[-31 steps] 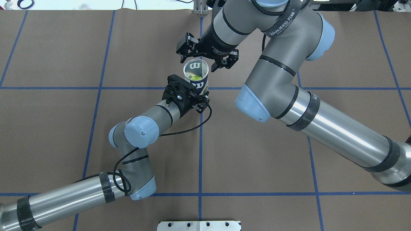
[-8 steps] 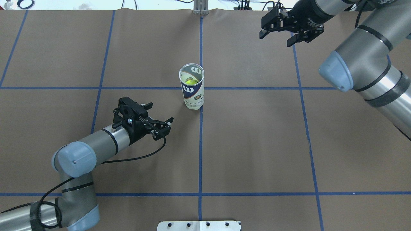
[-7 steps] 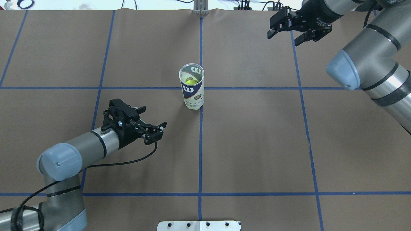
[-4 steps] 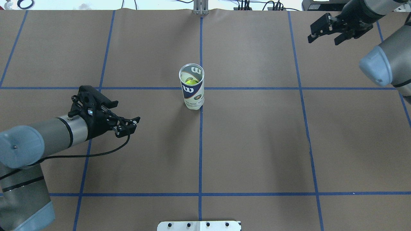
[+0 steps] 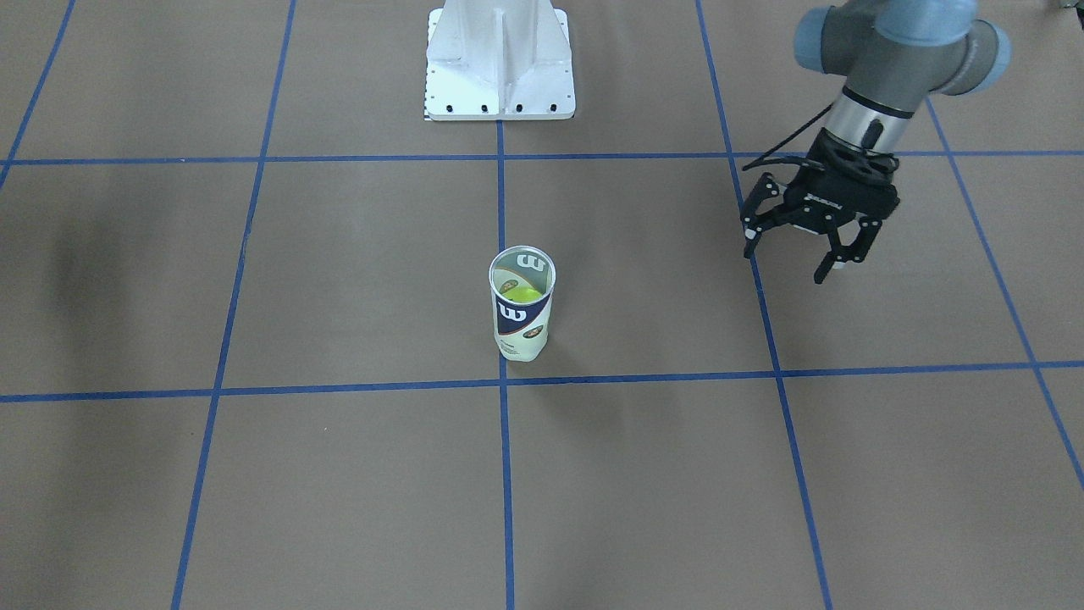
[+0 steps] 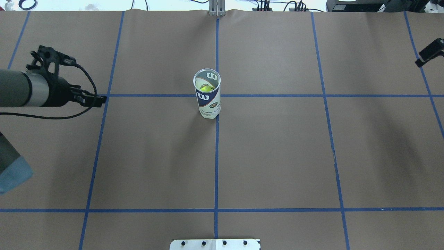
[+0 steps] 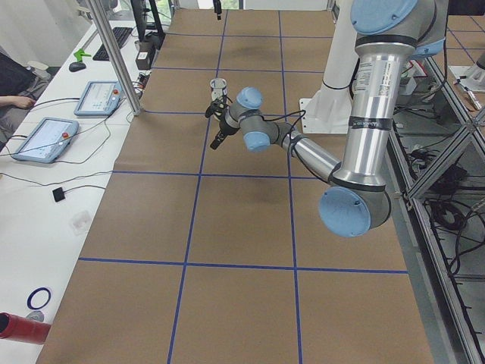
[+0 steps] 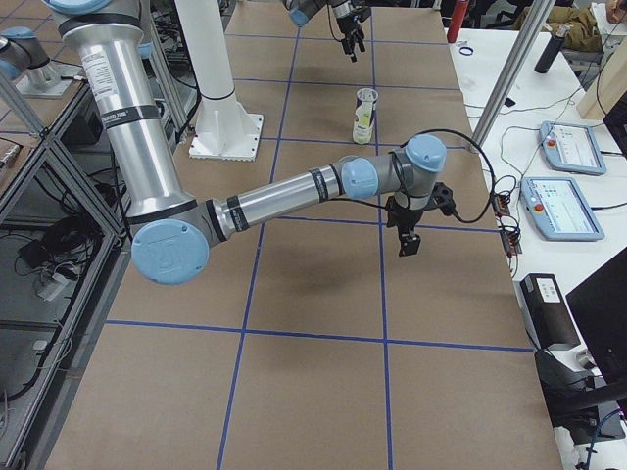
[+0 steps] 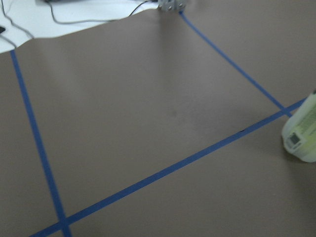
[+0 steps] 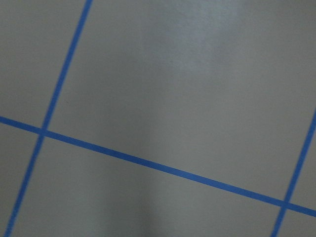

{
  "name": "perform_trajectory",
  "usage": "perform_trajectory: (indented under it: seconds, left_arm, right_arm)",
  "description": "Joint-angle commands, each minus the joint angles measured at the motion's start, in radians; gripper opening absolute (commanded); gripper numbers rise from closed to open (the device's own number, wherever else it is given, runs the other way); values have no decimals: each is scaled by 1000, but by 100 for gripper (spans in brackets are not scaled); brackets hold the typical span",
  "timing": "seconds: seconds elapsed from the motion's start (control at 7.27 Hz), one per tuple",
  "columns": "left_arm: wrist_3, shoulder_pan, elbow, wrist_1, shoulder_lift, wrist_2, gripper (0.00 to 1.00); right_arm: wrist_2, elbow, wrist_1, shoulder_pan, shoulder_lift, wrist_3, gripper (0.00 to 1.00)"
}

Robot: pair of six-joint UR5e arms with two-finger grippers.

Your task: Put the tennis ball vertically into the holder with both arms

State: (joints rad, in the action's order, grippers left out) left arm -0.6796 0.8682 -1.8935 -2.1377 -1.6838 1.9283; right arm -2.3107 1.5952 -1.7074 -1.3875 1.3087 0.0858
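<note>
Left tool (image 5: 788, 263), fingers spread, had backed away from the upright Wilson tennis-ball can (image 5: 522, 318) holding a yellow-green tennis ball (image 5: 522, 293); right tool (image 6: 430, 52) had too, fingers open.

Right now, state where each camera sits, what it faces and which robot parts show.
Front-facing: across the table, facing the white base; holder central, left gripper on picture's right.
Overhead: behind the robot, looking down; left gripper at left edge, right gripper barely at right edge.
Exterior left: table's left end, left arm near.
Exterior right: opposite end, right arm near.
Left wrist: low, holder's base, no fingers.
Right wrist: only taped table.
Shared: all but the right wrist show the holder.
</note>
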Motion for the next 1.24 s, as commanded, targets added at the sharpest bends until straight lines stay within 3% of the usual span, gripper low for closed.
perform_trajectory:
  seconds: [0.0, 0.28, 0.41, 0.69, 0.96, 1.1]
  left_arm:
    - [214, 234, 121, 114, 10, 275, 99]
    - [341, 276, 169, 172, 10, 218, 99]
    - [379, 363, 222, 223, 12, 234, 99]
    - [412, 532, 220, 371, -26, 416, 99]
    - [669, 619, 238, 470, -22, 420, 99]
    - [681, 620, 238, 531, -16, 423, 99]
  right_arm:
    - [2, -99, 0, -73, 68, 192, 99]
    - [11, -86, 3, -71, 157, 123, 99]
    - [13, -75, 8, -71, 138, 97, 99]
    - [13, -67, 22, -93, 133, 89, 99]
    - [8, -51, 22, -108, 133, 66, 99]
    - [8, -23, 22, -108, 138, 45, 99]
